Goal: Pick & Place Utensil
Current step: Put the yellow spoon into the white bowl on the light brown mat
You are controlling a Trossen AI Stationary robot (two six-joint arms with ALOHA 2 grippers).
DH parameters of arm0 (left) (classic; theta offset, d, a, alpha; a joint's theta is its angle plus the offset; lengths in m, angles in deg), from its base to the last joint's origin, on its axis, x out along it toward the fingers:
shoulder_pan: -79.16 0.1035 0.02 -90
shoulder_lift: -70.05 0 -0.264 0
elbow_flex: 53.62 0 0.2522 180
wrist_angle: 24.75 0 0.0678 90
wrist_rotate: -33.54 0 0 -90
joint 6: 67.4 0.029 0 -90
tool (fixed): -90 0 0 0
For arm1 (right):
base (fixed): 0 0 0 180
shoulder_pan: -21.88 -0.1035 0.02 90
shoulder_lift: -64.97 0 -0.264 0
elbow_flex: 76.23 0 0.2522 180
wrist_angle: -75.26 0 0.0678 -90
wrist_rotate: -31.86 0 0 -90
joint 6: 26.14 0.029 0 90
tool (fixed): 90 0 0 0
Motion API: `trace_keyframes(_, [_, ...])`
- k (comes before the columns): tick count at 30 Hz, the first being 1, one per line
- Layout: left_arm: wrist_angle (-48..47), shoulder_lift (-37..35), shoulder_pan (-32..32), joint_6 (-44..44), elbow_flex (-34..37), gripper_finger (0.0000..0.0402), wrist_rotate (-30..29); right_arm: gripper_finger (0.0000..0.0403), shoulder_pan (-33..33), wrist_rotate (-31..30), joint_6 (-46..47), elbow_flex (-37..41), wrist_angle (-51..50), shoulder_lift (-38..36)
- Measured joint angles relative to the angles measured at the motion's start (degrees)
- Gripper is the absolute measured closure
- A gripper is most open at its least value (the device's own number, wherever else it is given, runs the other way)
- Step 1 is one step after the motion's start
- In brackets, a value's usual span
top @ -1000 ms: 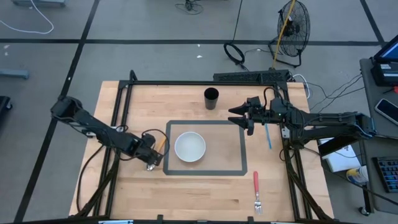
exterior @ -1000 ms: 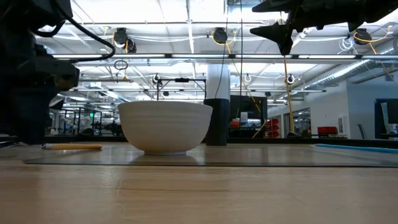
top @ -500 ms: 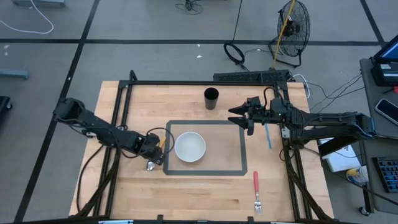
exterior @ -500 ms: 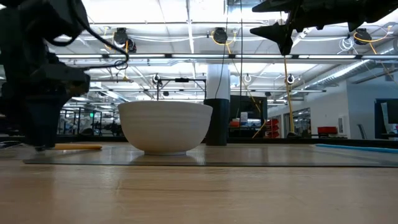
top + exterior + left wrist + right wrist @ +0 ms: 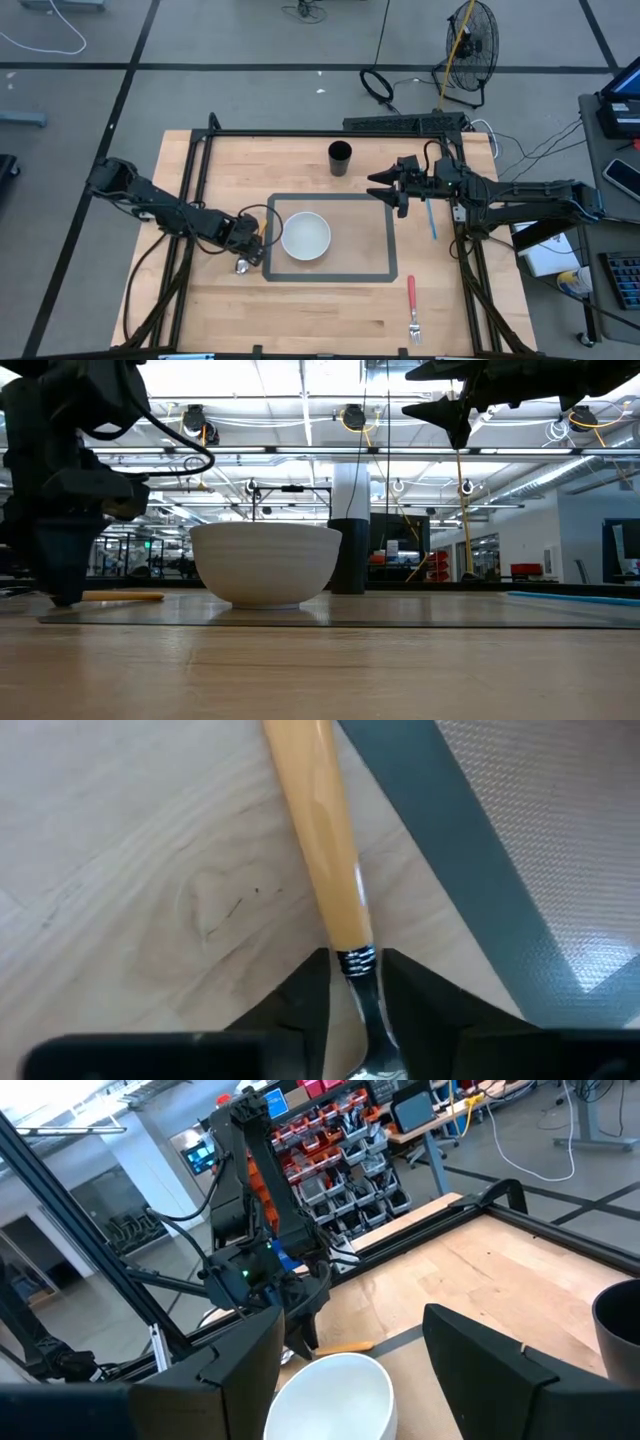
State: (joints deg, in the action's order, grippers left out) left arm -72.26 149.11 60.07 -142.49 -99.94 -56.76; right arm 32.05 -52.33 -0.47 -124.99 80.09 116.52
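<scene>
An orange-handled spoon point(image 5: 259, 231) lies flat on the wood just left of the grey-bordered mat point(image 5: 390, 240); its handle point(image 5: 318, 830) runs away from my left gripper point(image 5: 355, 1005). That gripper is down at the table over the spoon's metal end and still closing around its neck. A white bowl point(image 5: 305, 236) stands on the mat. My right gripper point(image 5: 385, 187) hangs open, high above the mat's far right corner point(image 5: 450, 410). My left gripper is about to pinch the spoon's thin metal neck point(image 5: 358, 965), just below the orange handle, between its two fingers point(image 5: 310, 990). The fingers come from above, pointing down, and lie across the spoon. The spoon lies flat on the table.
A black cup point(image 5: 340, 157) stands beyond the mat's far edge. A blue utensil point(image 5: 431, 218) lies right of the mat under the right arm, and a red-handled fork point(image 5: 411, 305) lies near the table's near right. Black frame rails border the table.
My left gripper has shifted a little toward the bowl and come down to the table over the spoon's neck. The spoon has stayed where it lay. The right arm has kept still.
</scene>
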Motion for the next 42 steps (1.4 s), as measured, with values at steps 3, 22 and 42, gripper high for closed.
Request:
trace_keyframes(3, [-0.38, 0.02, 0.02, 0.04, 0.01, 0.0363, 0.15, 0.0165, 0.00, -0.02, -0.41, 0.00, 0.00, 0.00])
trace_keyframes(22, [-0.63, -0.06, -0.10, -0.97, 0.11, 0.0372, -1.06, 0.0165, 0.02, -0.02, -0.40, 0.02, 0.00, 0.00])
trace_keyframes(42, [-1.83, -3.08, -0.09, -2.16, 0.33, 0.0372, -5.18, 0.0165, 0.04, -0.02, 0.19, 0.01, -0.10, 0.00])
